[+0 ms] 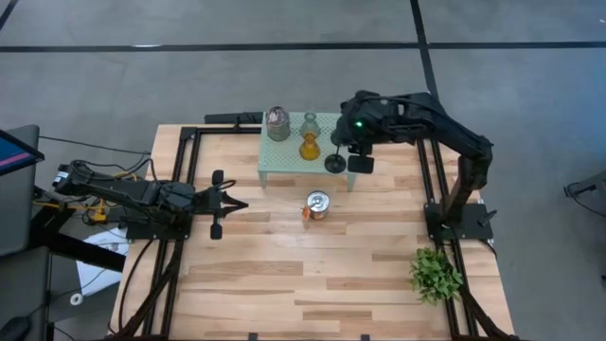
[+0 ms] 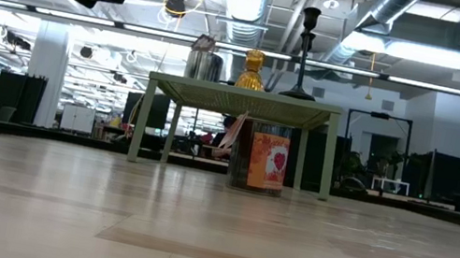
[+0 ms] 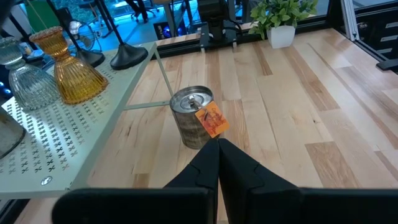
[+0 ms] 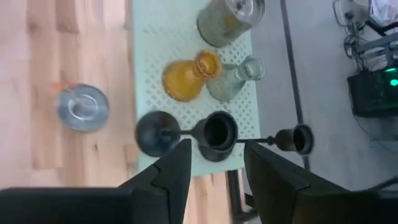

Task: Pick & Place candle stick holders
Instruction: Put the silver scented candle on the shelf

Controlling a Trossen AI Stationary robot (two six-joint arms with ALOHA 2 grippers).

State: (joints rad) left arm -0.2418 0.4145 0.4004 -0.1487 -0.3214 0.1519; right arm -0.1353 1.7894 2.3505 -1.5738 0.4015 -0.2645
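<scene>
**Candle stick holders gathered on the mesh stand, tin on the bench**

From above I saw the right gripper [image 1: 352,152] over the stand [image 1: 275,169], beside the black stick holder [image 1: 335,163]; the silvery jar [image 1: 277,123], clear glass [image 1: 310,123] and amber glass [image 1: 309,146] stood there too. The tin [image 1: 317,206] sat on the bench [image 1: 284,284].

At bench level, the tin [image 2: 260,156] stood in front of the stand.

My left wrist camera showed the left gripper [image 3: 219,149] closed, holding nothing, aimed at the tin.

My right wrist camera showed its fingers [image 4: 177,163] spread, empty, above a tall black holder [image 4: 216,132].
</scene>
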